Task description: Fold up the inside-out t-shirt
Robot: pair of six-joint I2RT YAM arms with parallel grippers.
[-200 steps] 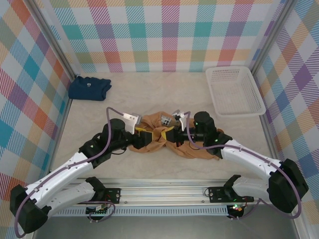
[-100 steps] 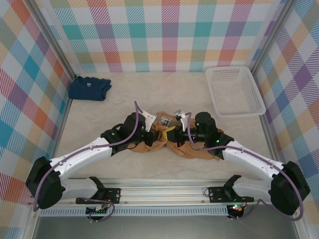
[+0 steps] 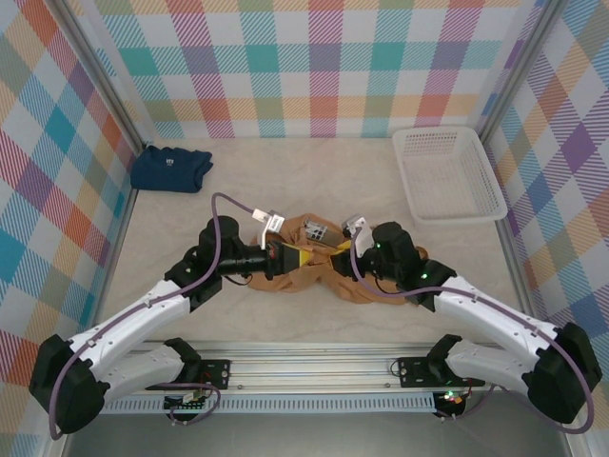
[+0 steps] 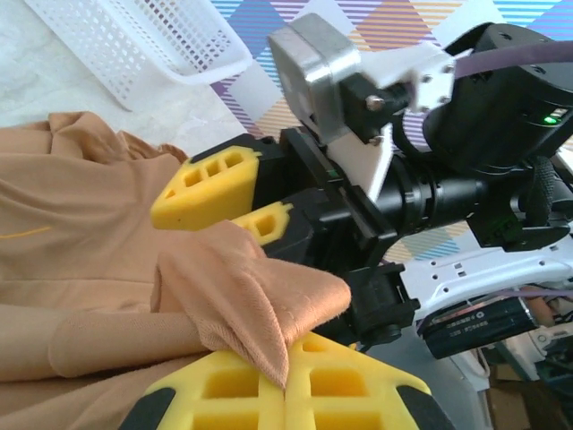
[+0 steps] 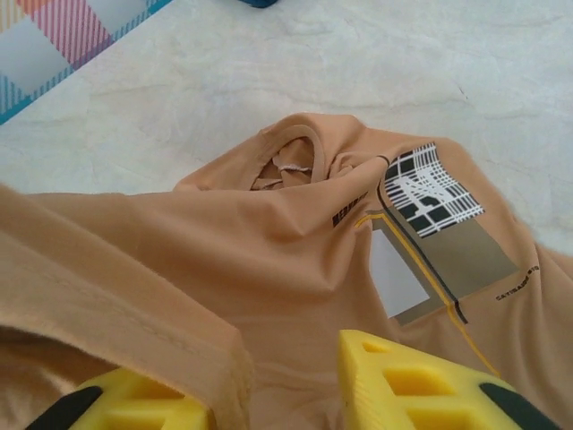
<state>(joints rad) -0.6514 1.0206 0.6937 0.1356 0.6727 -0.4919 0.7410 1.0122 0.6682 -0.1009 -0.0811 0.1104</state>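
- The tan-orange soft-fabric short-sleeved t-shirt (image 3: 366,284) lies crumpled at the middle of the pale beige table (image 3: 314,181), between the two arms.
- The left gripper (image 4: 285,381) has its yellow foam fingers (image 4: 224,394) pressed together, pinching a pointed fold of the t-shirt.
- The right gripper (image 5: 260,367) faces it closely, its yellow foam fingers (image 5: 403,385) partly apart; a fabric edge drapes over one finger, nothing clamped.
- A rectangular white patch (image 5: 398,273) and a black-and-white grid print (image 5: 430,193) show on the cloth.
- A white plastic mesh basket (image 3: 447,171) sits far right.
- A folded navy-blue shirt (image 3: 171,167) lies far left.
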